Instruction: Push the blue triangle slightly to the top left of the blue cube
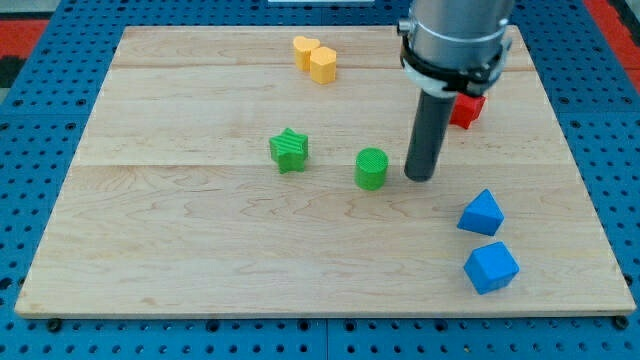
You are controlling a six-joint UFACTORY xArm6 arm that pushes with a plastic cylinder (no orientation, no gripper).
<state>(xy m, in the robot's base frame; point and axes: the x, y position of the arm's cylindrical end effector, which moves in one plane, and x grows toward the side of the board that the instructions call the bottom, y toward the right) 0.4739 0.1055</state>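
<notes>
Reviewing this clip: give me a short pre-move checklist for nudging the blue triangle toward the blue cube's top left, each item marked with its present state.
1. Blue triangle in plain sight: ok.
2. Blue cube in plain sight, just below the triangle: ok.
3. My tip apart from both blue blocks, up and to the view's left of the triangle: ok.
4. Tip placed to push the triangle leftward: not ok, it is on the triangle's left.
5. Green cylinder well away from the tip: not ok, it sits close on the tip's left.
6. Red block untouched by the arm: cannot tell, partly hidden.

We see our arm's grey metallic cylindrical housing [455,30], ringed by a dark band with a pale collar beneath; from it descends a straight dark rod ending in my tip [420,178].
</notes>
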